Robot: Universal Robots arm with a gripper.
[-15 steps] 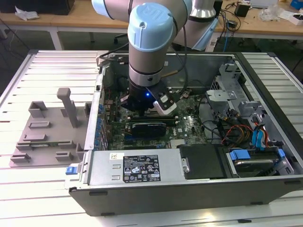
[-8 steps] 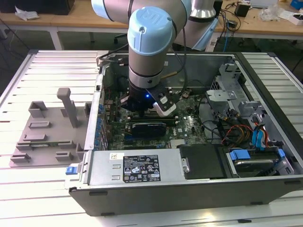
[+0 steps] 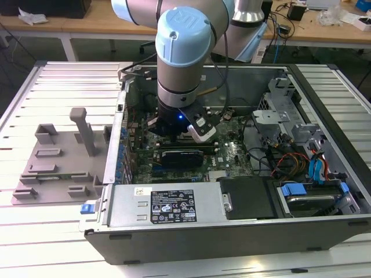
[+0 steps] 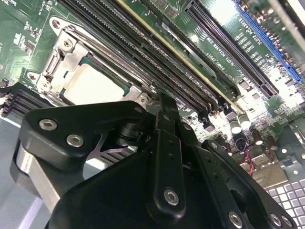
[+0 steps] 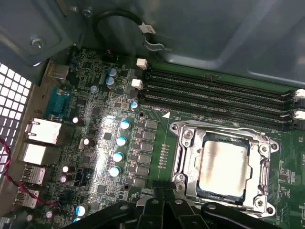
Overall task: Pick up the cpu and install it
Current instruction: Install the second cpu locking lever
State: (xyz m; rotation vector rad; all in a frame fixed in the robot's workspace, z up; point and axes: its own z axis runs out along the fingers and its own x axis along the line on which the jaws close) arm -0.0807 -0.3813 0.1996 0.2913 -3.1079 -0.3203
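The cpu is a pale silver square lying flat inside the metal-edged socket frame on the green motherboard; the second wrist view shows the cpu too. My black gripper hangs just above the board at the socket's edge, beside the cpu and not touching it. Its fingers are shut with nothing between them, and the gripper sits close to the socket frame's rim. In the exterior view the arm reaches down into the open computer case and the gripper is low over the board.
Long memory slots run beside the socket. A black expansion card lies near the gripper. Cables and a drive bay with blue tabs fill the case's right side in the exterior view. A grey fixture tray stands outside, left.
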